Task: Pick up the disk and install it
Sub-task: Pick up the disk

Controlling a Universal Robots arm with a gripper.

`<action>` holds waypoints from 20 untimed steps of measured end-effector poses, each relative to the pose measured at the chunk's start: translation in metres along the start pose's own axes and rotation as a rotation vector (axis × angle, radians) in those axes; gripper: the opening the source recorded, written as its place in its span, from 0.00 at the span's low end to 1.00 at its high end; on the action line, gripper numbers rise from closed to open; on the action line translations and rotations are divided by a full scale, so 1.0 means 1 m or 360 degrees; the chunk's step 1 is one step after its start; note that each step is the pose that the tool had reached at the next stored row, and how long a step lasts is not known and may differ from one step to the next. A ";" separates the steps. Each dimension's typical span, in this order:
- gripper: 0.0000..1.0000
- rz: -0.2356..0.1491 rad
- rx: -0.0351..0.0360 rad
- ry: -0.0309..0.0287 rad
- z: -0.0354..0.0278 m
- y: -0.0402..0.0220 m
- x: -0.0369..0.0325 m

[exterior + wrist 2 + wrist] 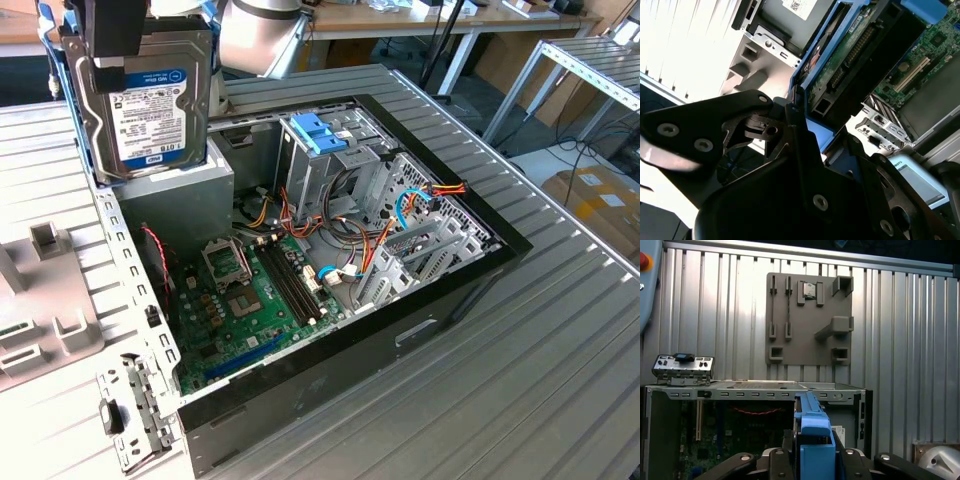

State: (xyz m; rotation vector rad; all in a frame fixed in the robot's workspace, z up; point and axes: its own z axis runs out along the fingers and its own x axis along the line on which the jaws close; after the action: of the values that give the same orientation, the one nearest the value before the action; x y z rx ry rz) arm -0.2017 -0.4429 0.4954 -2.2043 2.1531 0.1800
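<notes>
The disk (150,95) hangs upright above the far corner of the open computer case (500,245), at the exterior view's left. Its white label with a blue band faces the camera, and blue rails run along its sides. My gripper (120,50) is shut on it from above, with a black finger (108,45) across its face. In the second wrist view the disk's green circuit board (850,55) shows beyond the black gripper frame (790,190). In the first wrist view the disk's blue rail (812,432) stands edge-on between the fingers (777,462).
Below the disk lies the grey power supply (170,200). A drive cage with a light-blue latch (318,130) stands mid-case, with the motherboard (240,300) and loose cables (380,235) nearby. Outside the case, a grey fixture plate (810,320) and a metal bracket (682,365) rest on the ribbed table.
</notes>
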 end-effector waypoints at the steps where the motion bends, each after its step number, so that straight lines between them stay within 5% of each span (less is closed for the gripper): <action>1: 0.37 0.0000 0.0000 0.00001 -0.0001 -0.0002 0.0007; 20: 0.37 0.0000 0.0000 0.00000 -0.0009 -0.0045 0.0114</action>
State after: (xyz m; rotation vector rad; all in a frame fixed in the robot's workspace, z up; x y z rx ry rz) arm -0.1969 -0.4542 0.4948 -2.2043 2.1532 0.1800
